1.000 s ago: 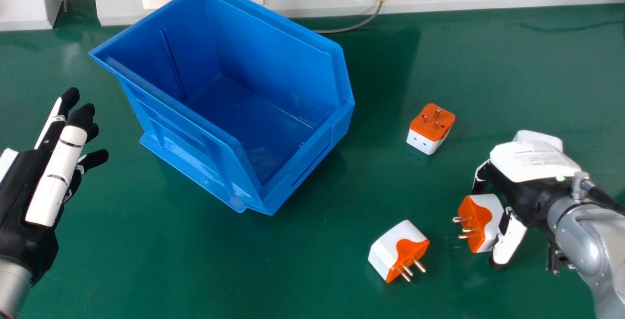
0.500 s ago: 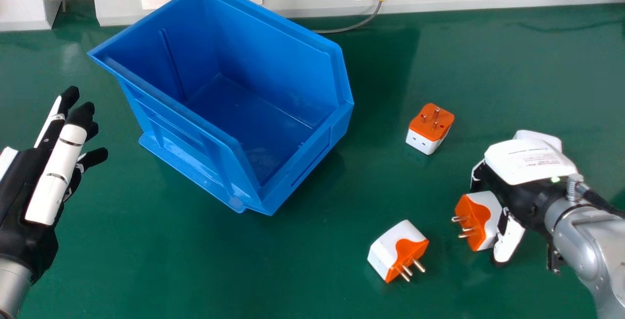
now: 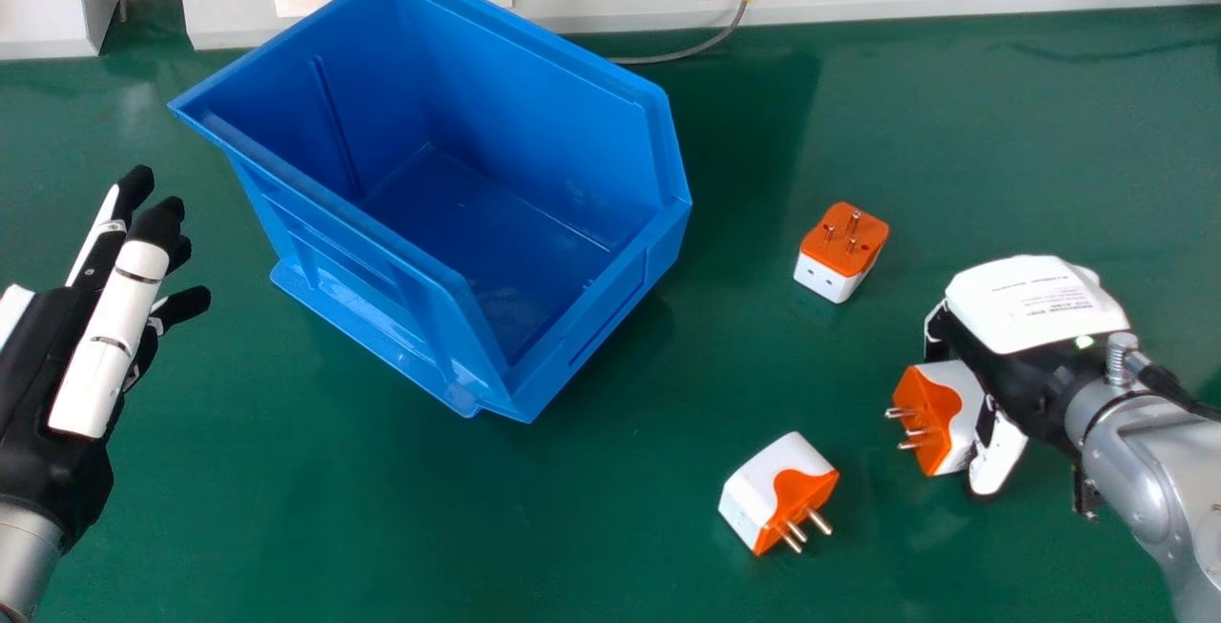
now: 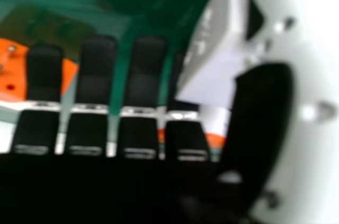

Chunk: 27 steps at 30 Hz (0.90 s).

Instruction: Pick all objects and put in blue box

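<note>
From where I stand, the robot's black-and-white right hand [image 3: 997, 365] is closing on an orange-and-white plastic plug adapter [image 3: 939, 415] at four o'clock; the grasp isn't finished yet. Next, likely: carry it toward ten o'clock, over the open blue plastic box [image 3: 534, 117], and release. The left hand [image 3: 107, 346] idles, straight-fingered, at nine.

Counter [image 3: 410, 508]: green, slightly glossy. Clock positions taken about the head view's centre. Blue box [image 3: 377, 222] at 10 o'clock, upright, open top. First adapter [image 3: 842, 251] at 3 o'clock, orange face and pins up. Second adapter [image 3: 777, 492] at 5 o'clock, pins sideways. Grey cable [image 3: 668, 57] between 12 and 1.
</note>
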Each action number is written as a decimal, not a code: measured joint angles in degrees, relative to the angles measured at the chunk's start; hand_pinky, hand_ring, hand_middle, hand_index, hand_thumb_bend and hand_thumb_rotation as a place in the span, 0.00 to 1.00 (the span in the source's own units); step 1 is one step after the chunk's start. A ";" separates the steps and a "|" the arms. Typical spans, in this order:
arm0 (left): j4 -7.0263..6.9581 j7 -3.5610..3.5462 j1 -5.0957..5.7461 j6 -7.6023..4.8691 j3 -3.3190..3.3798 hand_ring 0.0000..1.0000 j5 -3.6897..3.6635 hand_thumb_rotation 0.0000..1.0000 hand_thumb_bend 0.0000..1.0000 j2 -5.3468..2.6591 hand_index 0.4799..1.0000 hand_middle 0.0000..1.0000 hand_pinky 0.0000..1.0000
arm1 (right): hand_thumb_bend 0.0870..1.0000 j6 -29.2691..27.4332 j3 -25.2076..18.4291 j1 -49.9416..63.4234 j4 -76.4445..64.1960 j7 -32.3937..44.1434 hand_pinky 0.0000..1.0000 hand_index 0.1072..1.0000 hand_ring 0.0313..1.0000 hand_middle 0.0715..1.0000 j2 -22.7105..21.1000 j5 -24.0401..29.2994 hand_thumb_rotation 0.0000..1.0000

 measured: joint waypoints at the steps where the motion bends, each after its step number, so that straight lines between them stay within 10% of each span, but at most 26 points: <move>1: 0.00 0.00 0.00 0.00 0.00 0.97 0.00 0.96 0.53 0.00 1.00 0.98 0.89 | 0.48 0.06 0.00 -0.03 0.00 0.30 0.41 0.38 0.46 0.46 -0.01 0.00 0.00; 27: -0.09 0.18 -0.49 0.40 -0.10 0.97 0.15 0.97 0.53 0.01 1.00 0.98 0.89 | 0.45 1.93 -4.80 5.95 -9.82 8.64 0.40 0.37 0.44 0.47 -2.20 5.04 0.00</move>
